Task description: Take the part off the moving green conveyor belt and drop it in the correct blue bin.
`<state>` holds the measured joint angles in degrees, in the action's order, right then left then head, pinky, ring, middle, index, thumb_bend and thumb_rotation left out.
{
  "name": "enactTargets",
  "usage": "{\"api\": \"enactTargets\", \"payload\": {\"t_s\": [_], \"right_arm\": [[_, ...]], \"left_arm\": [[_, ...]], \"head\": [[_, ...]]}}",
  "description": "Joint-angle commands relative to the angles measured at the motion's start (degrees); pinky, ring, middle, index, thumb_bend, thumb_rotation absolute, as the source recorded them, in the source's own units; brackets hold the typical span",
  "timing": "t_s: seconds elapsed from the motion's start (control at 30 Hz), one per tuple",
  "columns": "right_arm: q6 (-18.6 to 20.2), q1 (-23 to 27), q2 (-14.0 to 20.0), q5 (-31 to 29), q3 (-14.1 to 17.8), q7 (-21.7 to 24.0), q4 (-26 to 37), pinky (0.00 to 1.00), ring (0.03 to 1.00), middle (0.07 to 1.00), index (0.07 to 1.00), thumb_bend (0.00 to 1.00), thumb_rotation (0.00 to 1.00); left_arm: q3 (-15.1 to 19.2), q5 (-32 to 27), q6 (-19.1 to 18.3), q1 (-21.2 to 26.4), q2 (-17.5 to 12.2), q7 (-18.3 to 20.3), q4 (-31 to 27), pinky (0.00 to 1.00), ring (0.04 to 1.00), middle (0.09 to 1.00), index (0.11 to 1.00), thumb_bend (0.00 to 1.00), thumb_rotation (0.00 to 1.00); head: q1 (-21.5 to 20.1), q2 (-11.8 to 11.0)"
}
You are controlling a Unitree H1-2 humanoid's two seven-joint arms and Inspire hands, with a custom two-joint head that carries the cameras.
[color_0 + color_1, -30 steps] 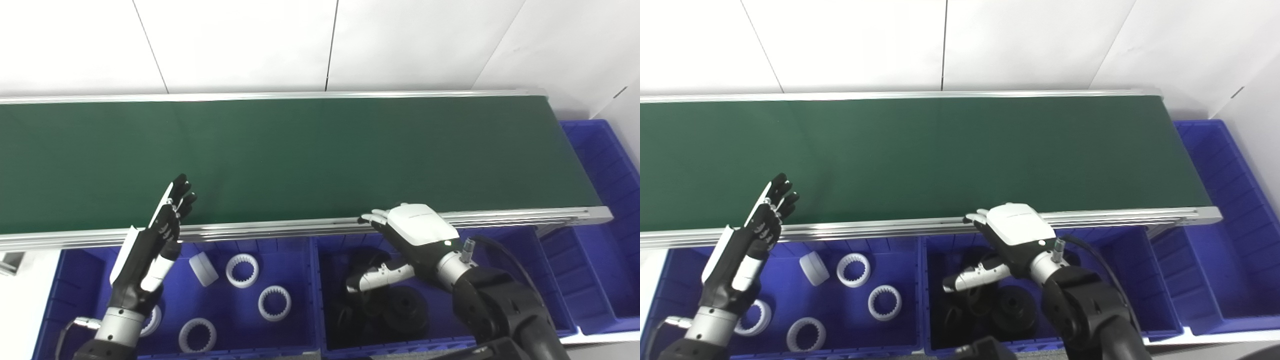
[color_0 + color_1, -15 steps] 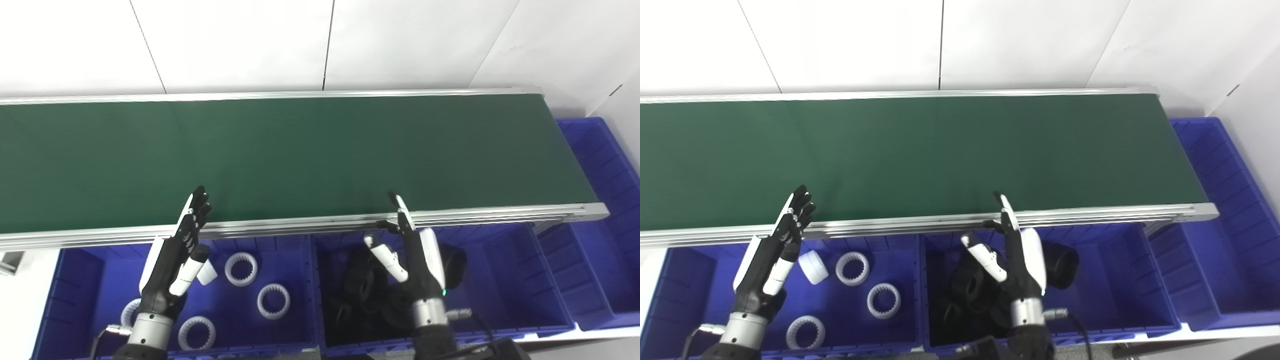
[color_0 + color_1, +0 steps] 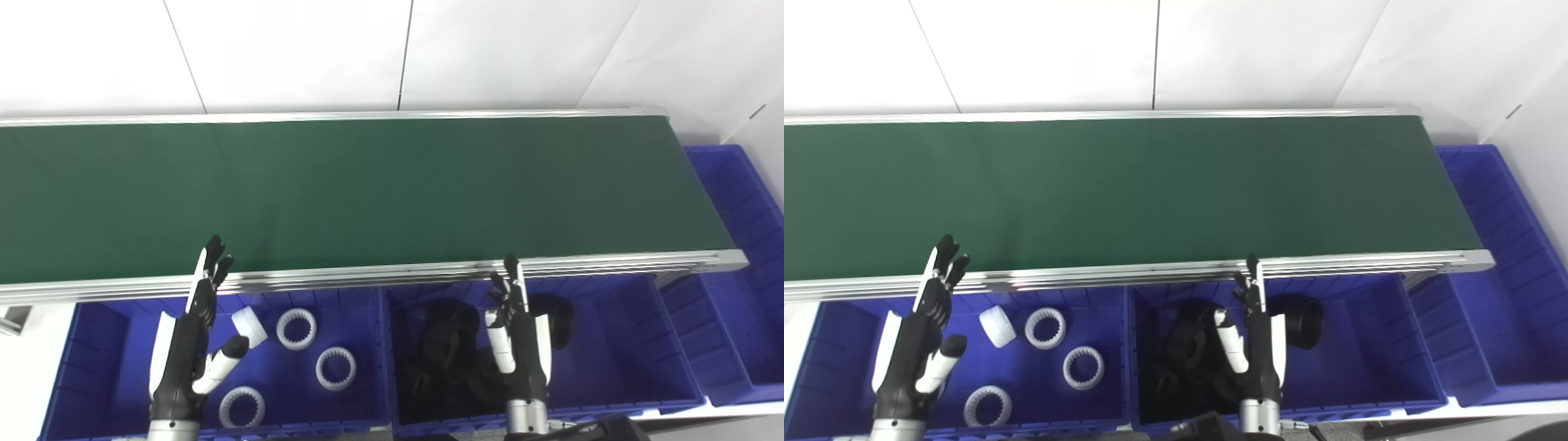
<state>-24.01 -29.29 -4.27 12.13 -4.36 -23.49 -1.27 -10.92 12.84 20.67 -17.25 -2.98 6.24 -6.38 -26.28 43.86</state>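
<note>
Black parts point(image 3: 450, 343) lie piled in the middle blue bin point(image 3: 618, 361), one of them a dark cylinder point(image 3: 554, 312) on its side just right of the right hand point(image 3: 517, 343), which stands over this bin with fingers straight up, spread and holding nothing. The pile sits directly to the left of that hand and partly behind it. No writing or label can be read on any part, bin or hand. The green conveyor belt point(image 3: 367, 190) runs across the scene beyond the bins, edged by a silver aluminium rail point(image 3: 367, 278), and its surface carries no part in either view. In the left blue bin point(image 3: 104, 343) lie white toothed rings point(image 3: 297, 329), point(image 3: 335, 369), point(image 3: 242, 407) and a white cap-like cylinder point(image 3: 250, 326). The left hand point(image 3: 184, 355) rises over this bin, fingers extended upward toward the rail, thumb out to the side, gripping nothing; the white cylinder lies just beside its thumb. A further blue bin point(image 3: 747, 245) stands at the belt's right end, against the white wall point(image 3: 392, 55).
</note>
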Motion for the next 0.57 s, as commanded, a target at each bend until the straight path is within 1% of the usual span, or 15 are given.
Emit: {"api": "enactTargets", "payload": {"t_s": [0.0, 0.03, 0.07, 0.1, 0.17, 0.2, 0.23, 0.27, 0.3, 0.33, 0.4, 0.5, 0.53], "right_arm": [[-2.9, -1.0, 1.6, 0.3, -1.4, -2.5, 0.5, 0.88, 0.929, 0.99, 1.0, 0.79, 1.0], [-2.9, -1.1, 2.3, 0.3, -2.1, -3.2, 0.4, 0.88, 0.928, 0.988, 1.0, 0.78, 1.0], [-2.9, -1.4, 3.1, 0.3, -2.8, -4.0, 0.4, 0.88, 0.927, 0.986, 1.0, 0.78, 1.0], [-2.9, -1.6, 3.8, 0.3, -3.6, -4.7, 0.3, 0.88, 0.927, 0.983, 0.998, 0.78, 1.0], [-2.9, -2.0, 5.0, 0.1, -4.9, -6.0, 0.3, 0.89, 0.927, 0.966, 0.97, 0.78, 1.0], [-2.9, -2.2, 5.5, 0.0, -5.4, -6.6, 0.1, 0.89, 0.927, 0.962, 0.964, 0.78, 1.0], [-2.9, -2.4, 5.9, -0.2, -5.9, -7.3, 0.0, 0.88, 0.922, 0.943, 0.944, 0.79, 1.0], [-2.9, -2.4, 6.4, -0.3, -6.4, -7.8, -0.2, 0.88, 0.916, 0.93, 0.93, 0.79, 1.0], [-2.9, -2.4, 6.8, -0.4, -6.9, -8.3, -0.3, 0.87, 0.911, 0.92, 0.92, 0.8, 1.0], [-2.9, -2.3, 7.4, -0.4, -7.8, -9.0, -0.3, 0.87, 0.91, 0.919, 0.919, 0.8, 1.0], [-2.9, -2.0, 8.6, -0.1, -9.4, -10.1, -0.3, 0.87, 0.897, 0.9, 0.896, 0.77, 1.0], [-2.9, -2.0, 10.1, 0.3, -11.2, -11.8, -0.3, 0.86, 0.882, 0.886, 0.876, 0.77, 1.0], [-2.9, -2.1, 10.6, 0.3, -11.7, -12.3, -0.4, 0.86, 0.881, 0.886, 0.877, 0.77, 1.0]], "left_arm": [[0.2, 2.3, 3.5, -0.8, 1.1, -2.7, -1.2, 0.92, 0.941, 1.0, 1.0, 0.98, 0.95], [0.2, 3.0, 3.8, -1.3, 1.4, -3.4, -1.2, 0.92, 0.942, 1.0, 1.0, 0.97, 0.96], [-0.1, 3.1, 3.8, -2.0, 1.6, -3.7, -1.6, 0.93, 0.95, 1.0, 1.0, 0.96, 0.97], [-0.5, 1.8, 4.0, -2.5, 1.2, -3.1, -1.8, 0.96, 0.968, 1.0, 1.0, 0.94, 0.98], [-1.3, -0.4, 5.1, -3.1, 0.2, -2.2, -1.5, 0.99, 0.994, 1.0, 1.0, 0.84, 0.97], [-2.1, -2.6, 5.7, -3.2, -0.5, -1.5, -1.0, 1.0, 0.997, 1.0, 1.0, 0.82, 0.97], [-2.8, -4.1, 6.0, -3.2, -1.0, -1.2, -0.7, 1.0, 0.999, 1.0, 1.0, 0.75, 0.96], [-3.6, -4.2, 6.1, -3.4, -1.2, -1.6, -0.5, 1.0, 1.0, 1.0, 1.0, 0.72, 0.97], [-4.2, -4.2, 6.2, -3.5, -1.4, -2.0, -0.5, 1.0, 1.0, 1.0, 1.0, 0.7, 0.98], [-4.7, -2.3, 6.2, -3.8, -1.3, -3.3, -0.4, 1.0, 1.0, 1.0, 1.0, 0.7, 0.98], [-5.0, 0.1, 6.2, -4.3, -0.9, -4.6, -0.2, 0.99, 1.0, 1.0, 1.0, 0.72, 1.0], [-5.8, 0.3, 6.2, -4.3, -1.0, -5.6, 0.3, 1.0, 1.0, 1.0, 1.0, 0.74, 1.0], [-6.1, 0.3, 6.2, -4.4, -1.2, -5.8, 0.3, 0.99, 1.0, 1.0, 1.0, 0.75, 1.0]], "head": [[0.8, -0.3], [0.8, -0.3], [1.6, -0.5], [1.6, -0.5], [2.6, -0.7], [3.3, -0.9], [3.4, -1.0], [4.3, -1.2], [4.3, -1.2], [5.2, -1.6], [5.9, -1.9], [6.6, -2.1], [6.8, -2.2]]}}
